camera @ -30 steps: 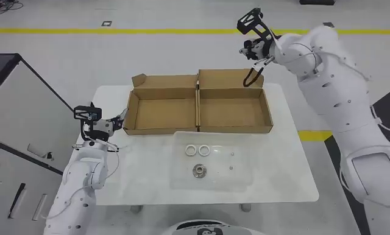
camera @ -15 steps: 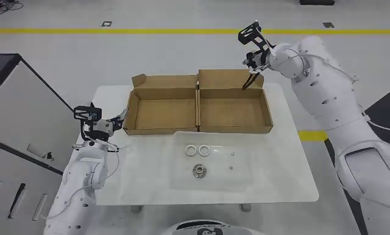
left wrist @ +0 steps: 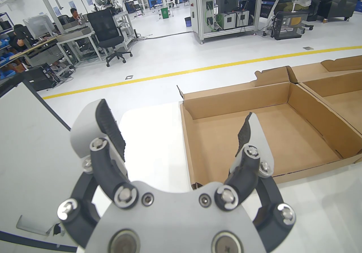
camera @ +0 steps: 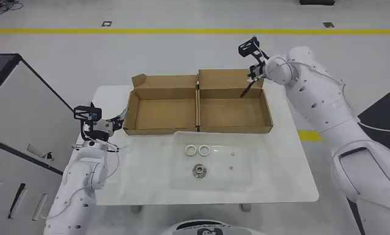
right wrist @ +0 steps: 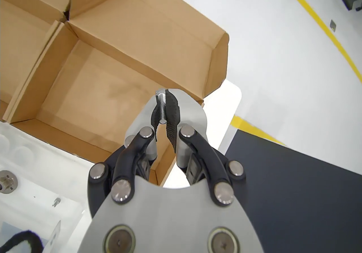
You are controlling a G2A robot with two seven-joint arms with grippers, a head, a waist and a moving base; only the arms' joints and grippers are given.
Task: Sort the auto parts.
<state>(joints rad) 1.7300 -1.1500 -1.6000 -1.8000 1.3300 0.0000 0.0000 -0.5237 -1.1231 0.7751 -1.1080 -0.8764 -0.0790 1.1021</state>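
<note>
Right gripper [right wrist: 163, 95] is clamped on a small silver threaded bolt [right wrist: 161, 110] above the right brown cardboard box [right wrist: 93, 90]. Left gripper [left wrist: 175, 112] hangs wide open beside the left brown cardboard box [left wrist: 282, 135].

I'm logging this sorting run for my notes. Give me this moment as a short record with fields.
right gripper: shut on a threaded bolt, above the right box, near its far right corner
left gripper: open, holding nothing, by the left box, at its left wall
boxes: cardboard, open-topped, side by side
clear tray: in front of the boxes, holding two white rings, a metal hub and small screws
</note>
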